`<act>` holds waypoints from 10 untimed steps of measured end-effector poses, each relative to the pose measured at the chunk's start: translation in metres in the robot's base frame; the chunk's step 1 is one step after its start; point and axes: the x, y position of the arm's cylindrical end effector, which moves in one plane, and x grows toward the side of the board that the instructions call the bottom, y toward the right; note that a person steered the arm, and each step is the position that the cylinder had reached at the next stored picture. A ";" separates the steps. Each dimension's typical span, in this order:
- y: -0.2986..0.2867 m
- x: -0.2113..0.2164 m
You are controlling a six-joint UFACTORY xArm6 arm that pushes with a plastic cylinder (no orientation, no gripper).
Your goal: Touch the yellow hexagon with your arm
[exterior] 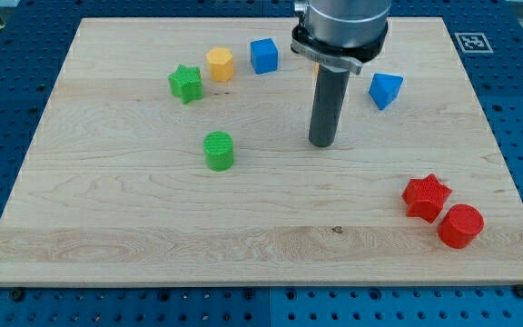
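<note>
Pincer there is none on this arm: it ends in a straight dark rod, so no wide or narrow state can be told. My tip (322, 143) rests on the wooden board (107, 236) a little above the middle, toward the view's right of centre, touching no block.

Eight blocks lie on the board. Two are yellow: the yellow hexagon (220, 64), near the view's top and left of the rod, well apart from my tip, and another block mostly hidden behind the arm. Two are blue: the blue cube (264, 55) sits just beside the hexagon on its right, with a small gap between them, and the blue wedge-like block (385, 90) lies to the right of the rod, near it but apart. Two are green: the green star (185, 84) lies just beside the hexagon on its lower left, and the green cylinder (219, 150) stands alone below them, to the left of my tip at about the same height in the view. Two are red: the red star (426, 196) and the red cylinder (460, 225) sit together near the view's bottom right corner, touching or nearly so, far from my tip.

Yellow hexagon, blue cube and green star form a loose row along the upper part of the board. A blue pegboard table (7, 109) surrounds the board on all sides, and one black-and-white marker tag (471, 42) sits at the board's upper right corner.
</note>
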 end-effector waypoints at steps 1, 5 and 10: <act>0.000 -0.001; -0.012 -0.057; -0.076 -0.113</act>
